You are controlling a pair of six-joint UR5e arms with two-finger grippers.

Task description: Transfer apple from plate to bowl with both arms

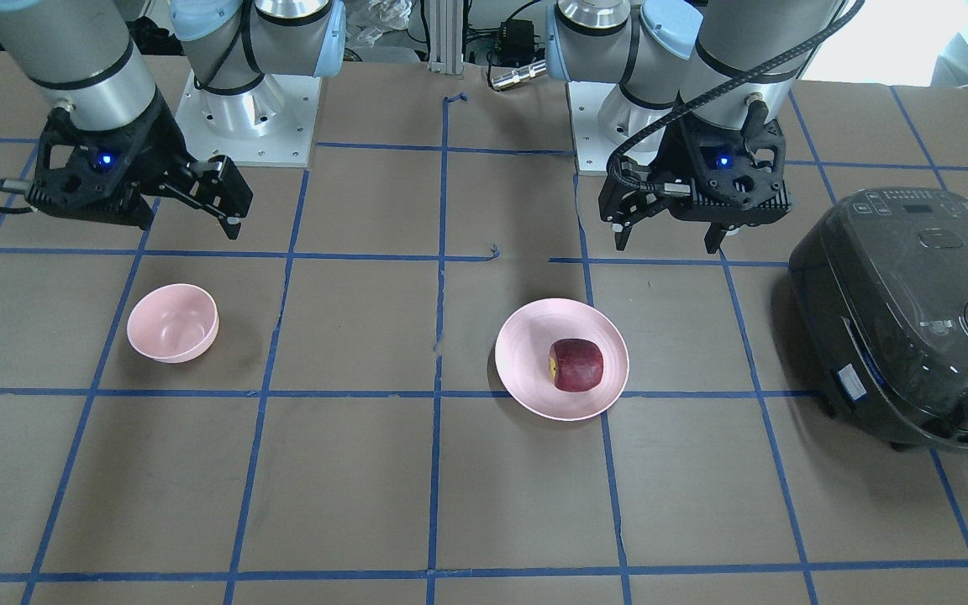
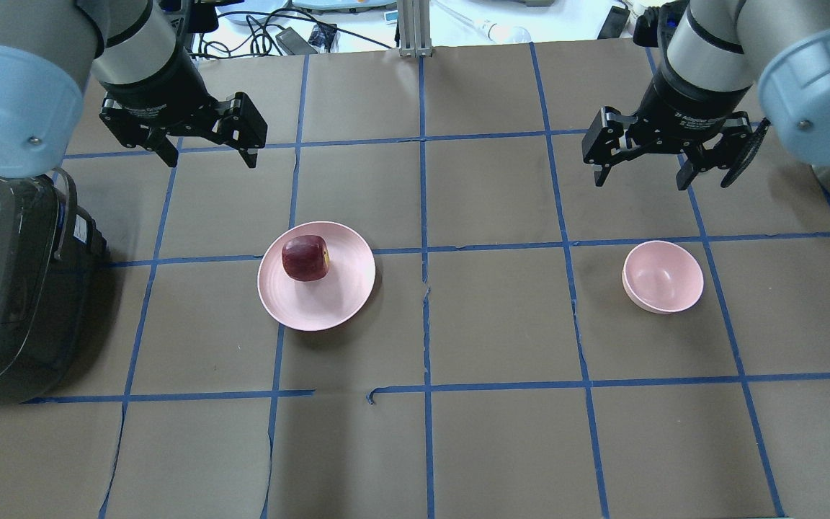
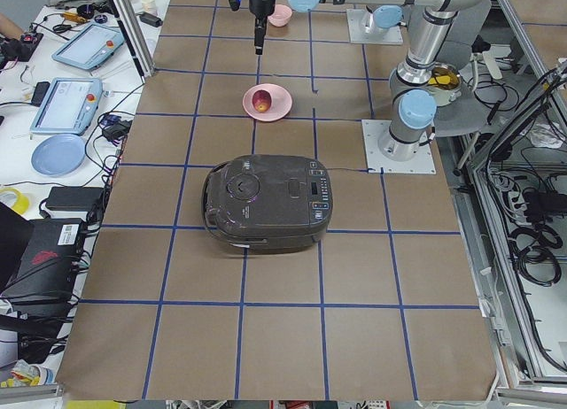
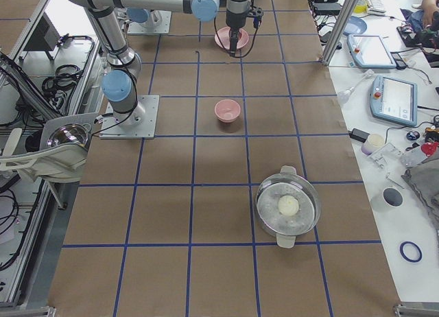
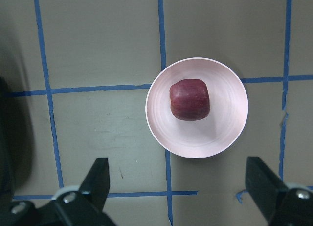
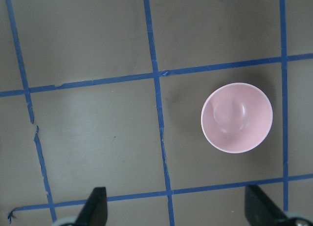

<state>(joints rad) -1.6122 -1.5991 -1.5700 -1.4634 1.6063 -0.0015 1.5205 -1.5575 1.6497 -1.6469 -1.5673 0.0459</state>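
Observation:
The dark red apple (image 2: 305, 257) lies on the wide pink plate (image 2: 328, 303), left of the table's middle; both also show in the front view, apple (image 1: 576, 365) and plate (image 1: 526, 370). The small pink bowl (image 2: 663, 277) stands empty on the right. My left gripper (image 2: 210, 160) is open and empty, high above the table, behind and left of the plate. Its wrist view looks down on the apple (image 5: 189, 99) between the fingers (image 5: 98, 182). My right gripper (image 2: 640, 182) is open and empty, high behind the bowl (image 6: 236, 117).
A dark rice cooker (image 2: 4, 288) stands at the table's left end, close to the left arm. A metal pot with a glass lid (image 4: 288, 207) stands at the right end. Blue tape lines grid the brown table.

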